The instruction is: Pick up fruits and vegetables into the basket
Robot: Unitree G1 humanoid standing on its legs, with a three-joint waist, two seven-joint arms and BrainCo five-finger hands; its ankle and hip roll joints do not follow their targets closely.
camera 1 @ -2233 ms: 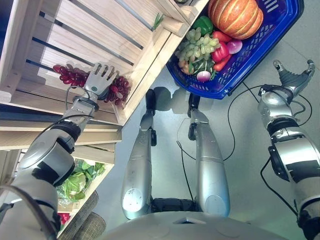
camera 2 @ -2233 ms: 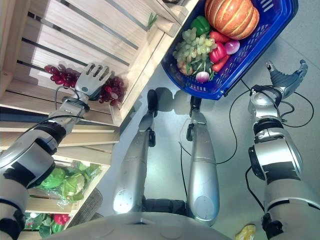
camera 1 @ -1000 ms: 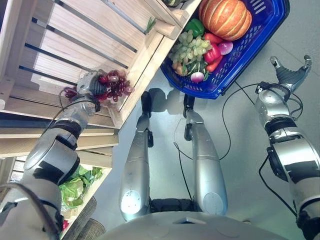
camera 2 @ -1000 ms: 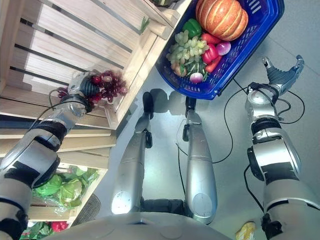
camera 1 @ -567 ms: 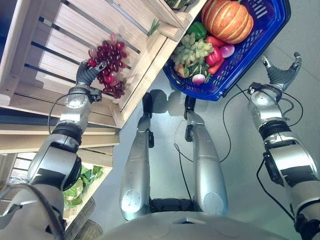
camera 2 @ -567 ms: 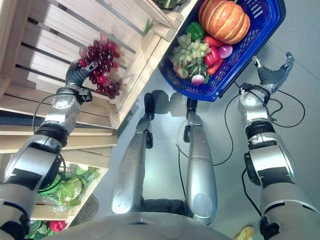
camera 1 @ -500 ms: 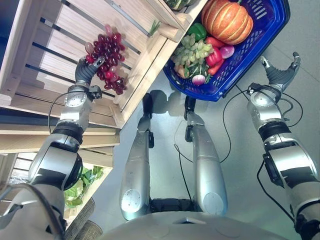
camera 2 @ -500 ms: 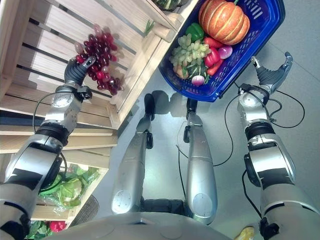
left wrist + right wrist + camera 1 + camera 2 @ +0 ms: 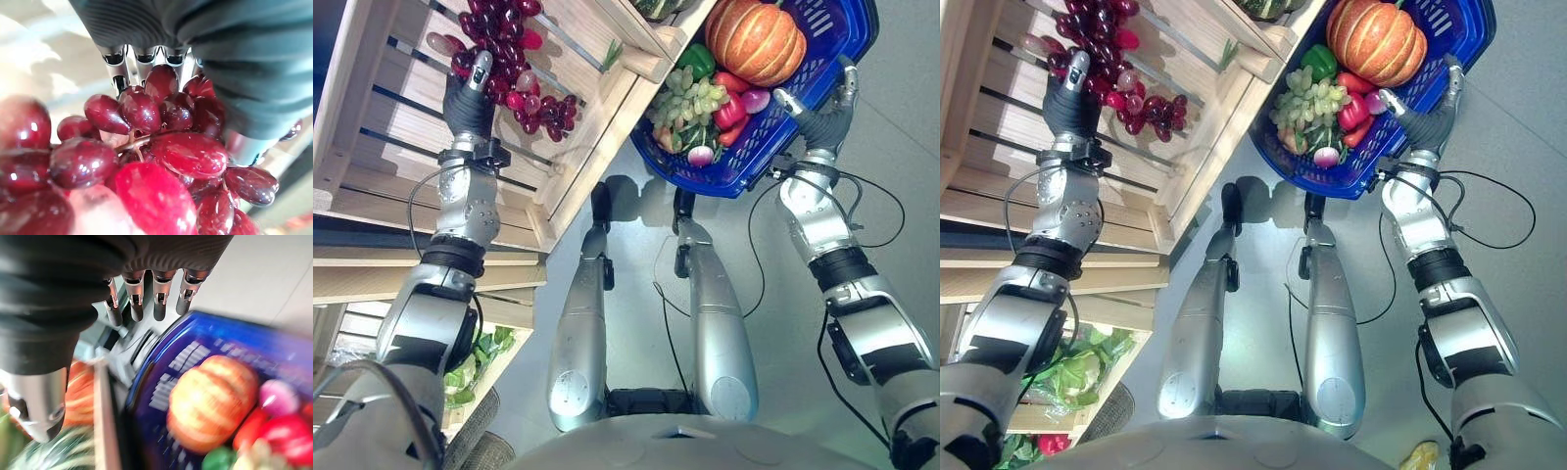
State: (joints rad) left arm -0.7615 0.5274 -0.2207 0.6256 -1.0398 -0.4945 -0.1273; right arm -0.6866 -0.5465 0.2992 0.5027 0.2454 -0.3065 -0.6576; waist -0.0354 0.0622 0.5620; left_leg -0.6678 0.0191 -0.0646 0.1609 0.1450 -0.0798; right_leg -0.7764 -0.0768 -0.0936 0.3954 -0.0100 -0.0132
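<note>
Grey smooth floor (image 9: 783,323) runs under the scene, with a stack of pale wooden crates (image 9: 401,211) along the left side. Nearest, at the lower left, a low crate holds leafy green lettuce (image 9: 470,367) and something red beneath it, too small to name. Above that, the slatted wooden crate (image 9: 578,108) stands open toward the camera. The left robot hand (image 9: 470,98) is raised in front of its slats, fingers curled around the stem end of a bunch of red grapes (image 9: 514,59); the bunch is lifted clear of the crate floor and hangs beside and past the fingers. In the left wrist view the red grapes (image 9: 146,147) press right up against the fingers (image 9: 115,66), filling the grip.

On the right, the right robot hand (image 9: 822,113) is held up with thumb and fingers spread and straight, gripping nothing, just beside the near right rim of the blue plastic basket (image 9: 803,103). The basket sits on the floor just to the right of the crates, just beyond the robot's feet. Inside it lie green grapes (image 9: 690,98), a radish (image 9: 702,155), red peppers (image 9: 732,108), a green pepper (image 9: 712,59), a pinkish onion (image 9: 756,100) and, farthest, a large orange pumpkin (image 9: 756,39). The right wrist view shows the pumpkin (image 9: 210,401) within the blue basket wall (image 9: 146,426) past the straight fingers (image 9: 161,289).
</note>
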